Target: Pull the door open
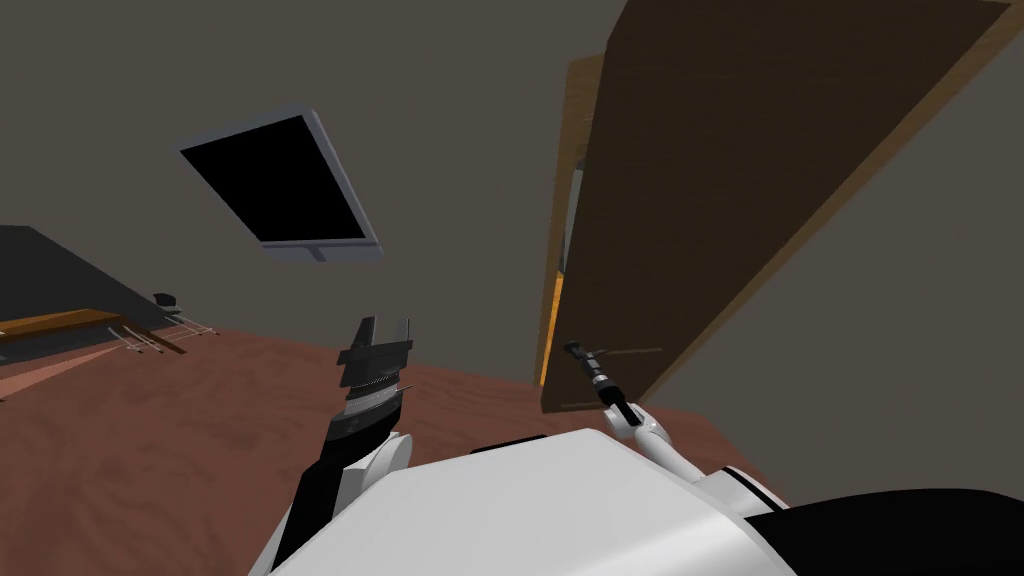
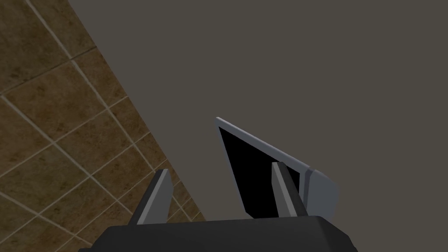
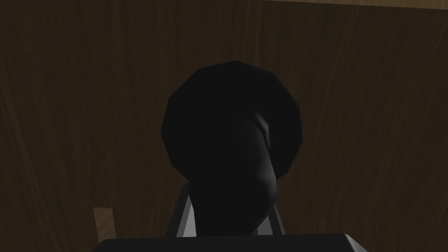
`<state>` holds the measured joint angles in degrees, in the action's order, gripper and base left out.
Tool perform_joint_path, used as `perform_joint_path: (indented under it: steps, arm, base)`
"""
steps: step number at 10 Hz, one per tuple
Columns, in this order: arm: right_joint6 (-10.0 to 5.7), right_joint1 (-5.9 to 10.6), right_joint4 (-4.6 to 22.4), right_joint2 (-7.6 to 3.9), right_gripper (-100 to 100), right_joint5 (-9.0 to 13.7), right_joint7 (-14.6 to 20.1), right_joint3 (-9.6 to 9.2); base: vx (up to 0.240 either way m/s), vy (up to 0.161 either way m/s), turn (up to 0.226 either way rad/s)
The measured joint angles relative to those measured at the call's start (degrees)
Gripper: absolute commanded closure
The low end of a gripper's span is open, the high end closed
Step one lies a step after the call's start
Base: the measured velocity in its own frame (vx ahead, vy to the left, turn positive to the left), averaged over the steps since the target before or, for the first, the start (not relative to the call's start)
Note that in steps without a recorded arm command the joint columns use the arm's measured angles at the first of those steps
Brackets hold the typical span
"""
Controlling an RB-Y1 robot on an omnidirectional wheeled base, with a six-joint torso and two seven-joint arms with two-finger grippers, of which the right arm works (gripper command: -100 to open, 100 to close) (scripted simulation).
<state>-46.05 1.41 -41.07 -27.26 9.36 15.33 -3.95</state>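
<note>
A dark brown wooden door [image 1: 720, 200] rises at the right of the head view, its edge standing a little off the lighter frame [image 1: 575, 120], with a bright strip in the gap. My right gripper [image 1: 583, 358] reaches to the dark handle [image 1: 574, 348] low on the door. In the right wrist view the black lever handle [image 3: 232, 144] and its round plate sit against the door [image 3: 87, 109], and my right gripper [image 3: 227, 218] is shut on the lever, the fingers [image 3: 179, 214] pressing its sides. My left gripper [image 1: 388, 332] [image 2: 221, 192] hangs open and holds nothing, left of the door.
A dark flat screen [image 1: 280, 190] hangs on the grey wall left of the door. Reddish-brown floor [image 1: 150, 440] spreads in front. A wooden table [image 1: 60, 322] and thin-legged furniture stand far left. A grey wall [image 1: 900, 350] runs right of the door.
</note>
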Motion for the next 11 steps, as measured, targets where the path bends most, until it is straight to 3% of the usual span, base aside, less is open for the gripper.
perform_joint_path:
  steps: [2, 4, 11]
  arm:
    - [-0.55, -0.12, 0.15, -0.27, 100, -0.26, 0.70, -0.68]
    - [-1.78, -1.42, -0.68, -1.54, 100, -0.32, 1.74, -1.44]
    - [-7.95, -5.08, -0.61, -5.12, 100, -1.13, 5.65, -5.07]
  base:
    - [-0.127, -0.024, 0.085]
    - [-0.220, -0.075, 0.123]
    - [-0.145, -0.061, 0.085]
